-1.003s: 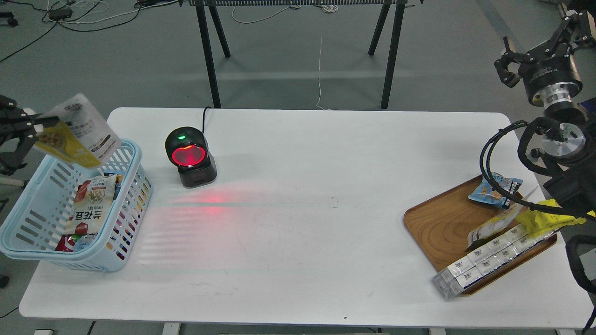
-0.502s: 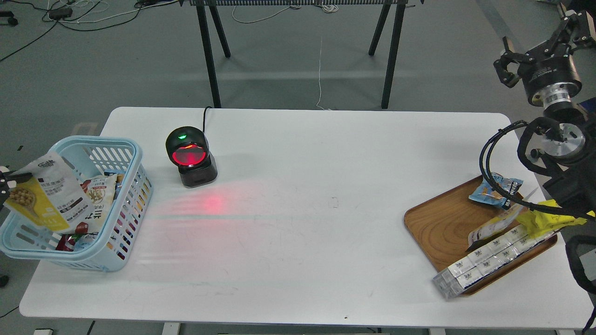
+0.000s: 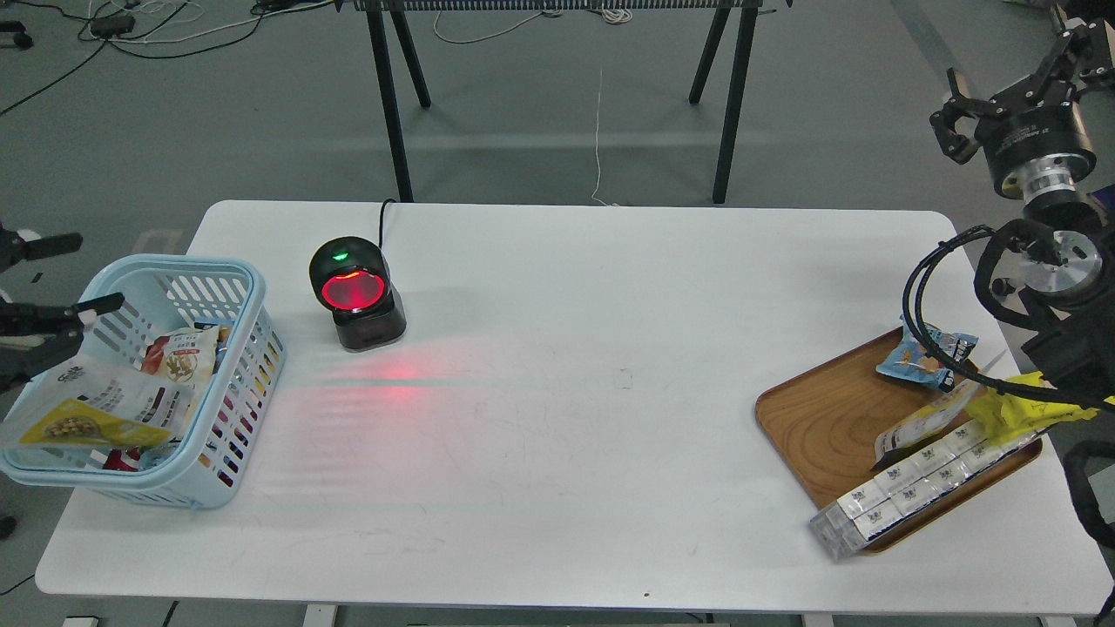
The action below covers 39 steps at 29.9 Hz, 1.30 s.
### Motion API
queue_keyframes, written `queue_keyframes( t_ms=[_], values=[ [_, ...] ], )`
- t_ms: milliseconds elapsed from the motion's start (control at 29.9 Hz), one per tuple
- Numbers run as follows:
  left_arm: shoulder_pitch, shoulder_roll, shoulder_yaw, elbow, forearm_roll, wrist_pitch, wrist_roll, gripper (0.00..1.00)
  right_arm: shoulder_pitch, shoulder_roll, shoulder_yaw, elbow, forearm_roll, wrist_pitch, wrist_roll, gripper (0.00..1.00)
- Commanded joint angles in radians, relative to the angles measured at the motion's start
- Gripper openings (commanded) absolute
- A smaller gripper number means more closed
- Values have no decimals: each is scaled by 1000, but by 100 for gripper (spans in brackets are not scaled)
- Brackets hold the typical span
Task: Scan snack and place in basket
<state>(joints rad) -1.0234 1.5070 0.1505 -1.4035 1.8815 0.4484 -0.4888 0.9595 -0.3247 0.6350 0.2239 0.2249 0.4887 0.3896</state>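
I am looking at the snack [image 3: 96,409] lying nearly flat inside the basket [image 3: 248,287], across the other packets there, with its yellow bean picture toward the near left rim. Nothing is gripping it, so I judge the placing step done. My left gripper [image 3: 74,274] is hanging just above the basket's left rim with its fingers [image 3: 52,246] spread wide, one high and one low, grasping nothing; that gap is what lets the pouch lie free below it. The basket is sitting at the left end of the table [image 3: 566,435], just beside the scanner [image 3: 355,292], whose red window is glowing toward me and throwing a red patch on the tabletop, which keeps the path from scan to drop short. My right gripper [image 3: 1010,96] is parked high off the far right edge, fingers apart and empty, well beyond the wooden tray [image 3: 827,418] where more packets are waiting. I expect the next pick to come from that tray.
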Motion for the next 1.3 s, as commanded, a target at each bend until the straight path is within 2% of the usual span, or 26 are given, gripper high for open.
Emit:
queue_keyframes(
  t_ms=[0, 234, 401, 502, 702, 836, 970, 1104, 1271],
  values=[
    [-4, -57, -55, 1, -331, -101, 0, 84, 1, -4, 0, 0, -1, 0, 0, 99],
    [-12, -226, -356, 21, -926, -499, 0, 85, 10, -23, 6, -1, 1, 0, 0, 99],
    [-14, -370, -466, 184, -1284, -665, 0, 93, 28, -40, 26, -1, 1, 0, 0, 99],
    [-14, -476, -528, 303, -1410, -720, 1, 95, 33, -53, 29, -4, 1, 0, -3, 99],
    [-9, -721, -667, 524, -1642, -778, 130, 100, 41, -73, 31, 2, 1, 0, -17, 99],
    [-7, -875, -733, 687, -1800, -815, 183, 100, 39, -73, 69, 2, 4, 0, -24, 99],
    [-7, -1016, -772, 874, -1872, -847, 188, 100, 35, -66, 152, 2, 4, 0, -78, 99],
    [-4, -1117, -851, 986, -1937, -886, 188, 100, 25, -57, 204, 0, 4, 0, -119, 99],
    [2, -1215, -867, 1093, -1977, -884, 188, 100, 21, 2, 216, 2, 5, 0, -118, 99]
  ],
)
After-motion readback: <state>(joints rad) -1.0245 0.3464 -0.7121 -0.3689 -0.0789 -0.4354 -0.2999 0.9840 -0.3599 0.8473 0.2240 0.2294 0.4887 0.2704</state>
